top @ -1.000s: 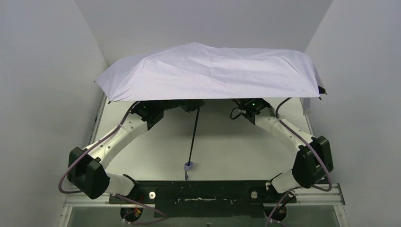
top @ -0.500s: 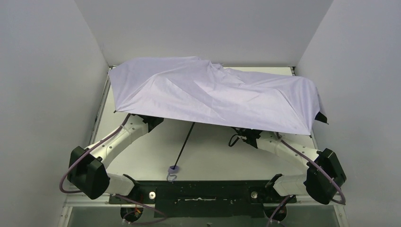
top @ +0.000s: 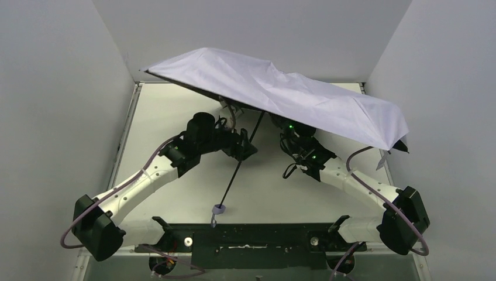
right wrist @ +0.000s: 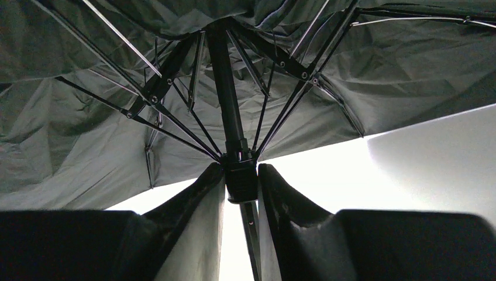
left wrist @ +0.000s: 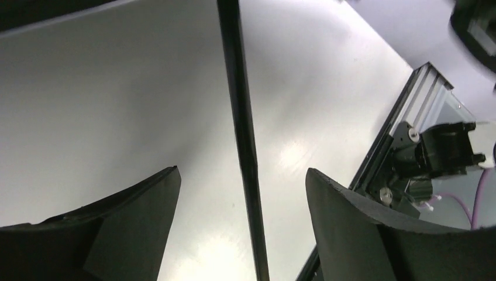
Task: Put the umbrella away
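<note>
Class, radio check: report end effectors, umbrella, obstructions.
Left end effector open around shaft. Right end effector shut on umbrella. Canopy open, tilted. No obstruction visible.

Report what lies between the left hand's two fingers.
The umbrella's black shaft runs through the gap of the open left hand, touching neither side, with nothing else there. The left wrist view shows it.

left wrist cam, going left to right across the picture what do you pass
one gripper finger → umbrella shaft, standing free in the gap → the other gripper finger → black mount by the rail at the table's edge
</note>
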You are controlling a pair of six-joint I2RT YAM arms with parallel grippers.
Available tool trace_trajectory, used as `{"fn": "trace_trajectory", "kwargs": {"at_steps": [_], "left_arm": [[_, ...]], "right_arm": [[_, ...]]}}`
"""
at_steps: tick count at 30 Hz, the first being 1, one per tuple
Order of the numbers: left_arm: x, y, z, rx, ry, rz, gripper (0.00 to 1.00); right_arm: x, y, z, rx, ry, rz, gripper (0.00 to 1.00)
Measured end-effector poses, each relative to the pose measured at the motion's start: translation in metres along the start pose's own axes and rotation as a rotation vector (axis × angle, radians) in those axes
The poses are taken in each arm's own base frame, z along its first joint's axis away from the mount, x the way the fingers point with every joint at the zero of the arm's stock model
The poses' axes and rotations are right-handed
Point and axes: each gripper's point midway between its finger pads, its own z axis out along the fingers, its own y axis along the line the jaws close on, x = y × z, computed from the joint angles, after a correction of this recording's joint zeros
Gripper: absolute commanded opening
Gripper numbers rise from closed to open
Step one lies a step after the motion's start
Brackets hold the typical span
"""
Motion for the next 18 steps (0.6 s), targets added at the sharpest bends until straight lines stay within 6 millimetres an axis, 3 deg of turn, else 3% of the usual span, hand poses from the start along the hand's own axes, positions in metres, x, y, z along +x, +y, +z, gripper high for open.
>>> {"fn": "trace_trajectory", "kwargs": {"at_steps": [7,10,13,15,18], "left_arm": [[0.058,-0.007,-0.027,-0.036,0.064,-0.048,0.76],[0.081,-0.010,-0.039,-0.047,0.091,-0.063,0.68],[0.104,-0.012,-0.049,-0.052,0.113,-0.081,0.44],[0.115,-0.013,-0.052,-0.061,0.133,-0.097,0.22],[0.123,-0.013,-0.052,-0.071,0.148,-0.109,0.00]], "right_arm": [[-0.033,-0.008,0.012,0.037,-0.086,0.064,0.00],[-0.041,-0.011,0.013,0.045,-0.105,0.079,0.00],[-0.049,-0.011,0.013,0.047,-0.120,0.091,0.00],[-0.052,-0.010,0.013,0.044,-0.127,0.098,0.00],[-0.056,-0.008,0.012,0.038,-0.130,0.109,0.00]]}}
